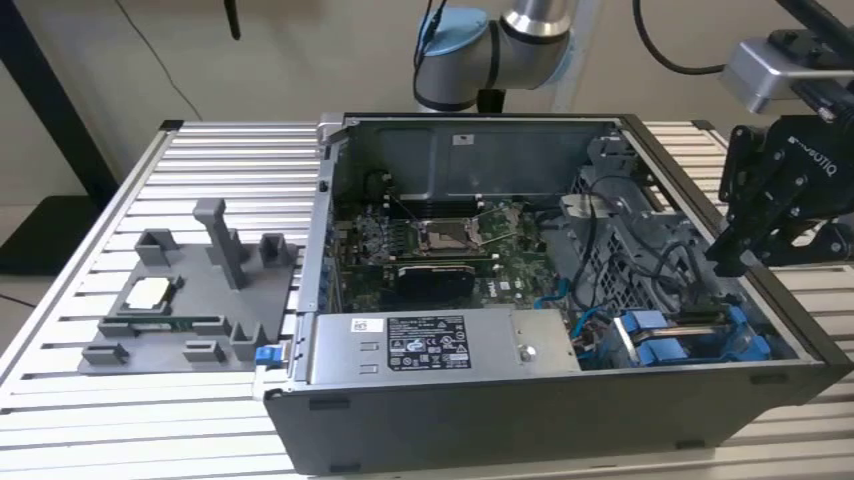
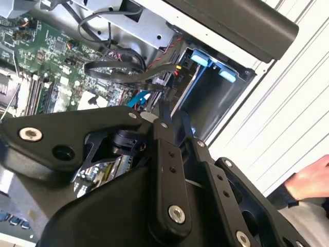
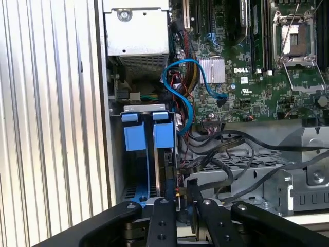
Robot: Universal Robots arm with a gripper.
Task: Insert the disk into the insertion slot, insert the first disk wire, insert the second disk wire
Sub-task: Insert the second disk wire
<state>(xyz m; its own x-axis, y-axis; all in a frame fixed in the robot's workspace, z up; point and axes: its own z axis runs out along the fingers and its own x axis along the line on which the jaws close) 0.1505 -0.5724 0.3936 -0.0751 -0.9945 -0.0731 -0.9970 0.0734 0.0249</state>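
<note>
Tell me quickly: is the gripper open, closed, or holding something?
The gripper: slightly open, holding nothing.
A person's hand: visible in the second wrist view.

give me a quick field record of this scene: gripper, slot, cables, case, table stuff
gripper: above the case's corner at the exterior view's right, over the insertion slot
insertion slot: grey cage with blue side pieces
blue cable: looped over the motherboard
case: open, lying on the slatted table
grey fixture tray: beside the case, exterior view's left

Robotics lab, slotted aluminium bench point(image 1: 80, 400) (ridged), opened computer case point(image 1: 534, 420)
</note>
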